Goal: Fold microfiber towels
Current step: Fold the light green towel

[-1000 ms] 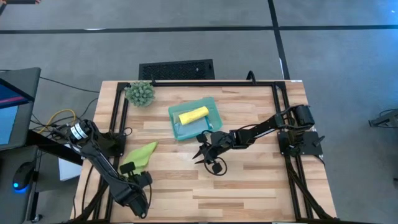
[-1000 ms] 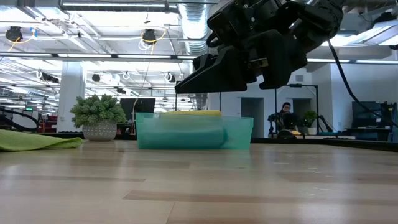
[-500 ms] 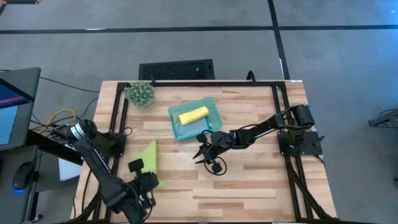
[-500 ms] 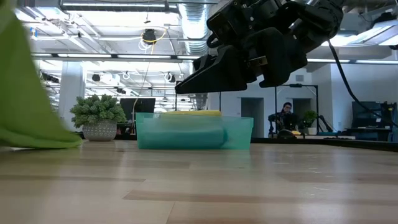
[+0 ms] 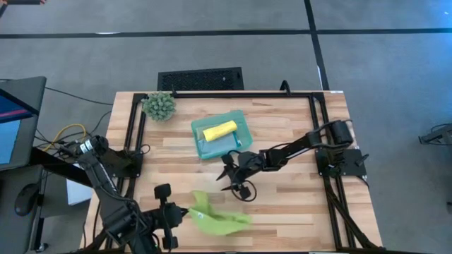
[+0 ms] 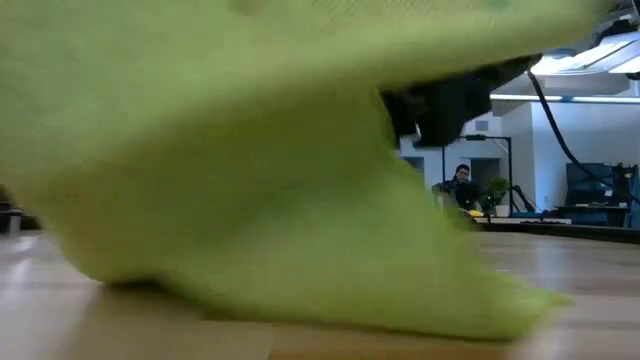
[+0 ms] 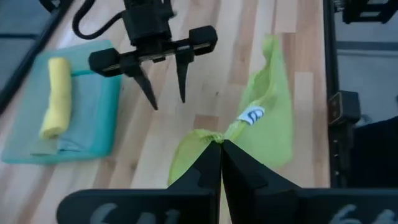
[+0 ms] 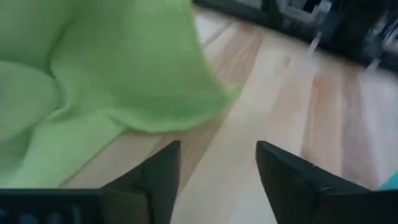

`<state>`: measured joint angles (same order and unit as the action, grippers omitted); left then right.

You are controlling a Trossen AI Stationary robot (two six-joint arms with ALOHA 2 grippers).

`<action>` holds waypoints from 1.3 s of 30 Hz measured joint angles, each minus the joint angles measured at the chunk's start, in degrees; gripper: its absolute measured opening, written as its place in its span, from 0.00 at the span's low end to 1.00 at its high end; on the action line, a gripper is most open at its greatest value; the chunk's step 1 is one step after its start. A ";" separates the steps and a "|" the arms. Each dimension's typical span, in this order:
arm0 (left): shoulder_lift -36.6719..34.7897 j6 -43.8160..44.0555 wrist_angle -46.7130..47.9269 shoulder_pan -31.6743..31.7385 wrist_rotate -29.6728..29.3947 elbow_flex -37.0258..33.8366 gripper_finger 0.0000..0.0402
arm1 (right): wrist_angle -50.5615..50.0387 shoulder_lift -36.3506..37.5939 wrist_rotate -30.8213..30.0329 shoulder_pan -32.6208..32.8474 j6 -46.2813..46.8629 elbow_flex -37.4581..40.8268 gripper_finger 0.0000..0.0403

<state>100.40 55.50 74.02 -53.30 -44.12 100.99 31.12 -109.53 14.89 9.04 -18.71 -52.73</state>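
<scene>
A lime green towel (image 5: pixel 220 221) hangs near the table's front edge, with my left gripper (image 5: pixel 186 212) shut on it. In the left wrist view the towel (image 7: pixel 268 112) shows a white label (image 7: pixel 252 115). It fills most of the low view (image 6: pixel 250 170). My right gripper (image 5: pixel 224 174) stands open over the table's middle, just beyond the towel (image 8: pixel 93 87), with nothing between its fingers. A yellow rolled towel (image 5: pixel 219 130) and a light blue towel (image 5: pixel 215 147) lie in the teal tray (image 5: pixel 244 121). My left gripper pinches a gathered bunch of the lime towel (image 7: pixel 217 138) between its two fingertips. The fingers slant down from the table's near left. The cloth trails slack away from the fingers, and its lower part (image 6: pixel 300 305) looks to rest on the table.
A spiky green plant ball (image 5: pixel 159 106) sits at the far left corner. The teal tray stands at the far middle, close behind my right gripper (image 7: pixel 168 102). Bare wood (image 5: pixel 304 204) stretches to the right of the towel. A black frame (image 5: pixel 321 113) borders the table.
My left gripper has risen and swung toward the table's right along the near edge, staying shut. The lime towel has come with it, from lying flat at the table's left to hanging from my left gripper near the front middle, close before the low camera.
</scene>
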 joint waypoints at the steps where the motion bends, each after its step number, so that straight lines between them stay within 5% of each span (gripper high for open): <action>1: 0.00 0.62 -0.54 -0.02 0.31 -0.26 0.00 | -0.35 -0.79 0.04 0.00 0.84 -0.15 0.58; 10: 0.07 8.83 -7.11 -2.44 8.62 -8.03 0.00 | -13.94 -10.02 0.12 0.84 0.80 -11.44 0.62; 26: 0.00 47.95 -6.07 -13.06 23.81 -21.10 0.00 | -16.98 -9.84 -0.31 0.70 13.68 -15.16 0.62; 33: 0.00 54.72 -8.17 -15.43 24.79 -23.82 0.00 | -19.79 -12.63 -3.31 3.03 13.82 -18.95 0.62; 39: 0.00 54.49 -9.63 -15.10 23.39 -24.22 0.00 | -25.54 -21.74 -4.49 3.41 14.88 -30.69 0.62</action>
<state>100.40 110.00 64.39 -68.39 -20.73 76.77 5.58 -131.27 10.39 12.45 -3.84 -83.42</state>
